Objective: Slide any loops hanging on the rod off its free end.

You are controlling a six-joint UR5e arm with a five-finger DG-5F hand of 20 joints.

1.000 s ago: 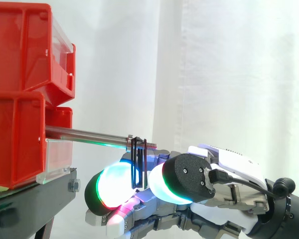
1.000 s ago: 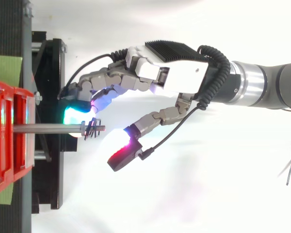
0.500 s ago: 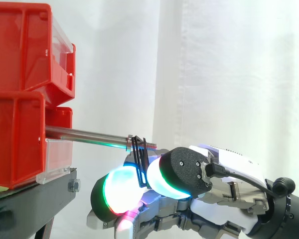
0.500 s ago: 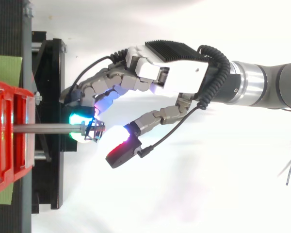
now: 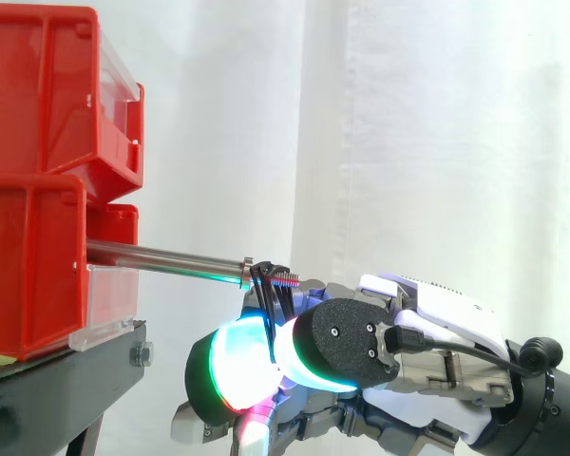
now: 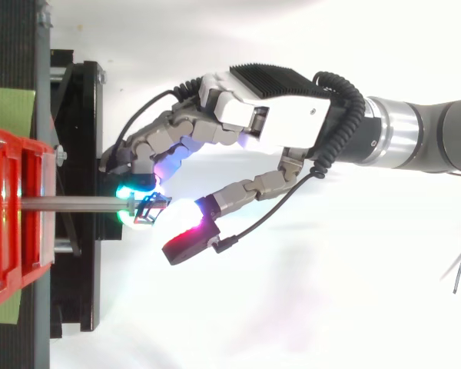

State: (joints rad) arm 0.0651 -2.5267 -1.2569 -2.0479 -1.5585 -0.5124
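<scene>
Side view, far left: I am seeing 2 red bins (image 5: 38, 180) stacked on the black stand (image 5: 71, 375). A clear panel (image 5: 109, 304) is fronting the lower bin. In the top view a green sheet (image 6: 8, 108) is lying under the bins at the left edge.

The rod (image 5: 161, 256) is sticking out of the lower bin and pointing right, roughly level, dipping slightly toward its free end. The last stretch of that end is threaded and is catching a reddish glow.

The loops (image 5: 268, 285), a small bunch of thin black wire ones, are hanging on the threaded stretch, right at the free end and not yet off it. I cannot count them. They are leaning, top toward the bins. In the top view they (image 6: 149, 207) are sitting at the very tip.

The hand (image 6: 284, 123) is reaching in from the right, under and around the rod's end. It is pinching the loops: a curled finger's pad (image 5: 236, 375), glowing white, green and red, is pressing in from the bin side, and the thumb's pad (image 5: 347, 334), rimmed in cyan and green, is closing from the other side. The lower part of the loops is disappearing between those 2 pads.

Behind it all the white curtain (image 5: 437, 133) is hanging. The arm (image 6: 422, 142) is entering from the right.
</scene>
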